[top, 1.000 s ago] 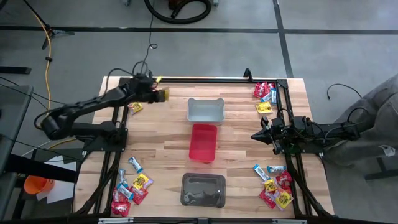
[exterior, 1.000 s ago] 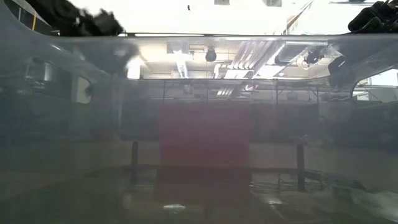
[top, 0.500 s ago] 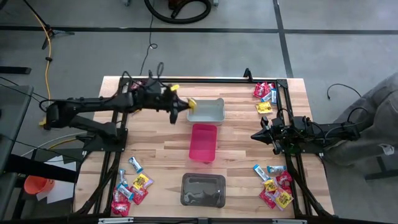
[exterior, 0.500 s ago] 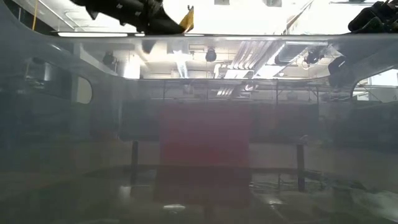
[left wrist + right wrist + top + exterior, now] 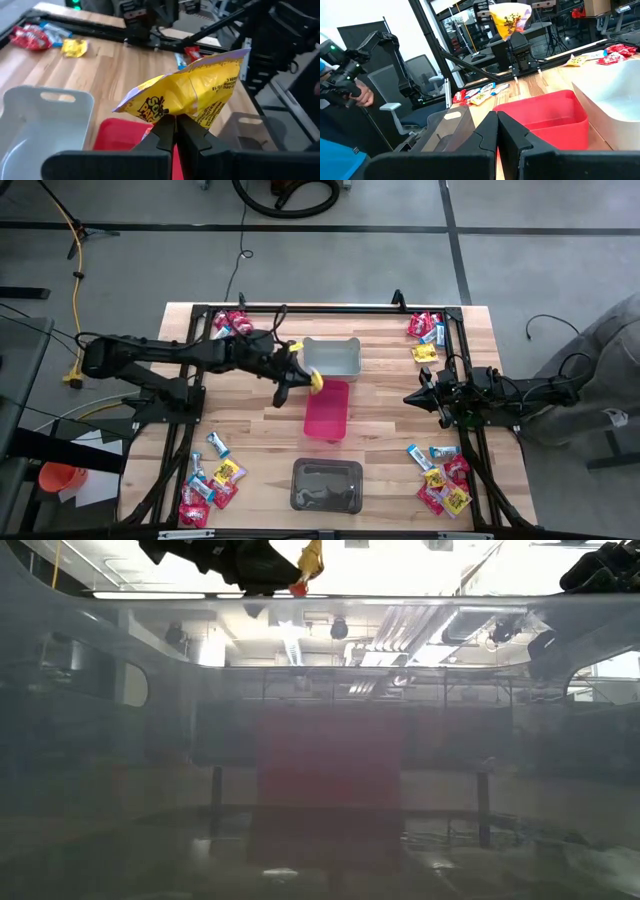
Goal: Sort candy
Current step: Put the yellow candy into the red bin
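My left gripper [image 5: 175,125] is pinched tight on a yellow candy packet [image 5: 192,92], which sticks up from my fingertips. In the high view that packet [image 5: 314,378] hangs in the middle of the frame, over the near corner of the red bin [image 5: 328,408], just below the grey bin [image 5: 331,357]. The dark bin [image 5: 326,485] sits lower in the frame. My right gripper [image 5: 420,396] waits at the right of the frame with its fingers pressed together and nothing in them. More candy lies in piles on the table [image 5: 250,420]: one at the upper left [image 5: 232,323], one at the upper right [image 5: 425,332], one at the lower left [image 5: 212,480] and one at the lower right [image 5: 441,480].
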